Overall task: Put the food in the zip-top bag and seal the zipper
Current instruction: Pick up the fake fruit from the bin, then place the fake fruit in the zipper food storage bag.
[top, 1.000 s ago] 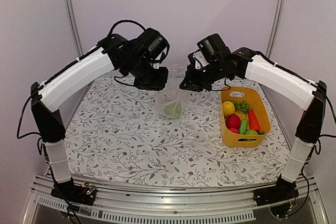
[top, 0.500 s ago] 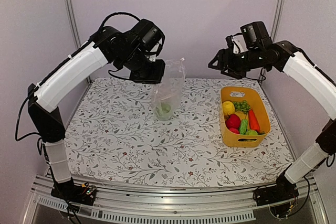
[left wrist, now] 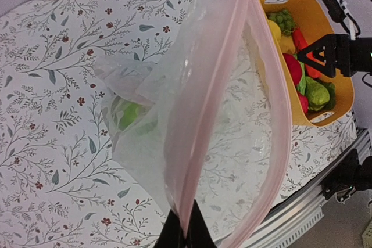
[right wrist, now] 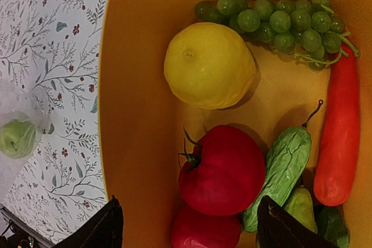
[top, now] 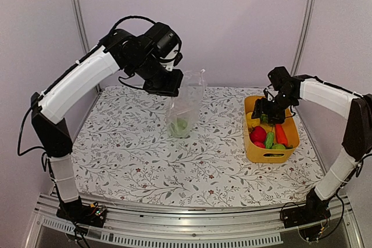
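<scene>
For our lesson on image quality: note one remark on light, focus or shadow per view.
Top external: even light, no glare. Left wrist: the zip-top bag looks milky, veiling the table. Right wrist: sharp; the lemon shadows the basket floor.

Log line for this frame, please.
left gripper: shut on zip-top bag | right gripper: open above basket | inside bag: green fruit

Right pincer (right wrist: 189,204) hangs spread over the basket (right wrist: 139,114), clear drop onto the tomato (right wrist: 224,169), though lemon (right wrist: 209,65) and cucumber (right wrist: 285,172) crowd it either side. Bare desk (top: 221,143) between basket and the hanging bag (top: 185,105), open at the top.
</scene>
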You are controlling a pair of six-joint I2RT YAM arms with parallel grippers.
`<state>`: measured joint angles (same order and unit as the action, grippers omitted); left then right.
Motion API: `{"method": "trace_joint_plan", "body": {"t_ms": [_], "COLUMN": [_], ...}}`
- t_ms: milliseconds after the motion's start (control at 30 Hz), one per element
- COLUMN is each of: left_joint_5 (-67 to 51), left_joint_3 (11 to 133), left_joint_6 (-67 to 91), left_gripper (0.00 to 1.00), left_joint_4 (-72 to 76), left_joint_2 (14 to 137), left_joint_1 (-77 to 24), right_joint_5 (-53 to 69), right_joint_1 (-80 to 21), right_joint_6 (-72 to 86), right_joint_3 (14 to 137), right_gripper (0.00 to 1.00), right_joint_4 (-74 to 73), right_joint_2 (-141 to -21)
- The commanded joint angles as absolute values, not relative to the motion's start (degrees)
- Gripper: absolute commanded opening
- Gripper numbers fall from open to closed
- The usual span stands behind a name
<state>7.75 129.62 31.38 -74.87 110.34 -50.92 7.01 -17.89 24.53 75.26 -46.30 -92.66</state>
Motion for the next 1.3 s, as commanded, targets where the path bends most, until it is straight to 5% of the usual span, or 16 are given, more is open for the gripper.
{"method": "trace_joint_plan", "body": {"t_ms": [0,533,867,1267], "left_joint_5": [4.12,3.69,6.75,4.35], "left_joint_3": [131.29,130.7,131.21,129.05], "left_joint_6": [30.72,30.45,28.24,24.27], "left_gripper": [0.0,0.0,0.0,0.0], "left_joint_4": [-72.19,-71.89,-75.67,-75.51], "left_joint_2": [111.94,112.25,111.28,107.17], "left_joint_1": [-50.45,-50.45,-48.85,-42.12], "right_joint_5": [6.29,6.17,7.64,6.21], "right_joint_1": [-17.05,-16.25,-16.26,-16.39], "right_joint_6": [22.03,20.57,20.69,17.41], "right_joint_3": [74.48,73.5,73.97,82.69], "right_gripper": [0.78,0.83,0.54,0.46], "right_joint_4": [-44.1,-41.76,-44.17,-50.77], "right_joint_2": [-97.22,-107.2,-101.82,-89.34]}}
